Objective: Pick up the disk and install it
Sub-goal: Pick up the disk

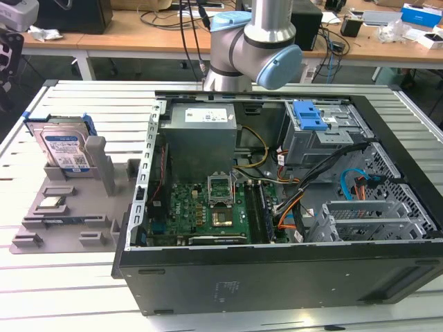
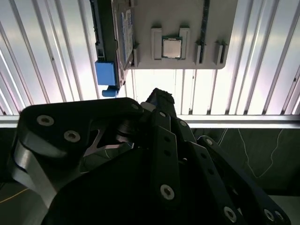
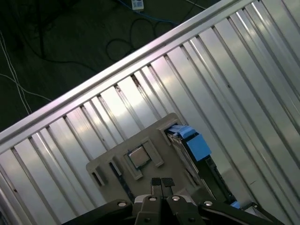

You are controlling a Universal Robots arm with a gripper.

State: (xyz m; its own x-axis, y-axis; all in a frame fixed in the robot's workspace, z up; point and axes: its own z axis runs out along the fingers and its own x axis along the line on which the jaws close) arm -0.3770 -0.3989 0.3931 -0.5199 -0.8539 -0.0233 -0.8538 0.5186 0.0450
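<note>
Slotted metal bench: disk (image 1: 66, 151) parked upright, gripper (image 3: 161, 182) empty

Disk stands on edge in grey holder tray (image 1: 76, 214), at the exterior view's left of the open computer case (image 1: 277, 277). Gripper hangs over the tray, fingers pinched together, holding nothing. Likely dense, rigid, slick, shock-sensitive. Best hold: flat faces, near blue bracket.

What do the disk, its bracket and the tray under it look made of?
The disk is likely metal: silver casing with a dull sheen and a paper-like label. Its bracket is probably plastic: uniform bright blue, matte. The tray looks like moulded plastic: flat matte grey.
</note>
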